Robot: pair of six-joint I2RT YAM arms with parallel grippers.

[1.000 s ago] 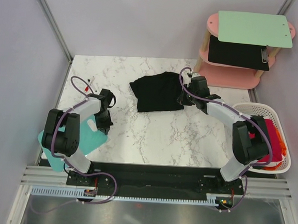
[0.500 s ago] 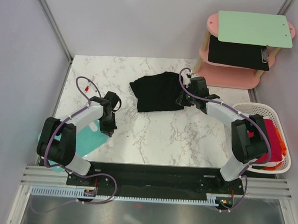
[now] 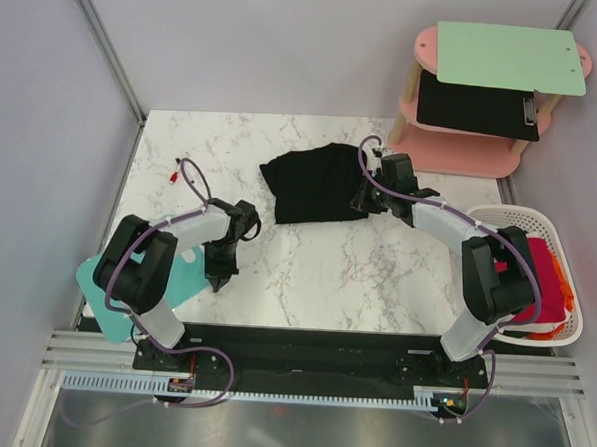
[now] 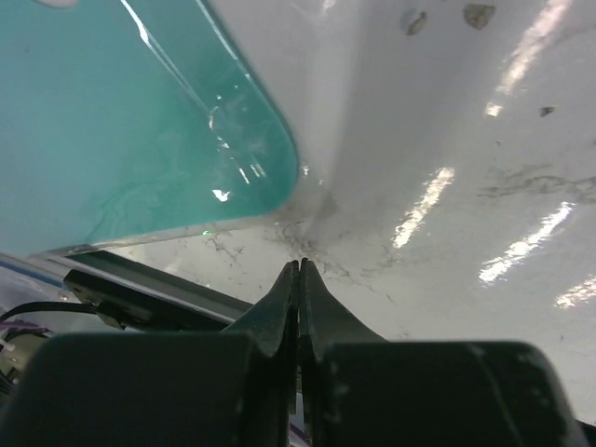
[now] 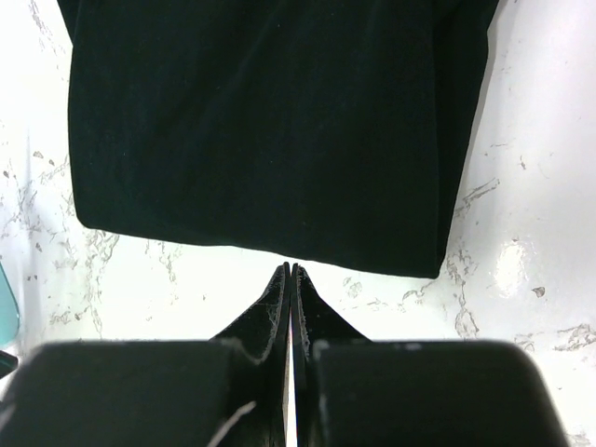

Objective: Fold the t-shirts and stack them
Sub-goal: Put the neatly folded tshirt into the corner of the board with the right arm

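Only overhead is the red t-shirt [image 3: 549, 280] seen, in a basket [image 3: 507, 211].

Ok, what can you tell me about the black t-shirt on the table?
The black t-shirt is plain, soft, matte cloth, folded into a rough rectangle with a slightly rumpled far edge. It lies flat on the marble table, toward the back. The right gripper, jaws shut, hovers above its right part, near the front edge. Nothing grips it.

You can read nothing here: no lettering shows on the black t-shirt [image 5: 261, 121] just ahead of the right claw [image 5: 291, 270], nor on the teal board [image 4: 121, 112] ahead-left of the left claw [image 4: 299, 267].
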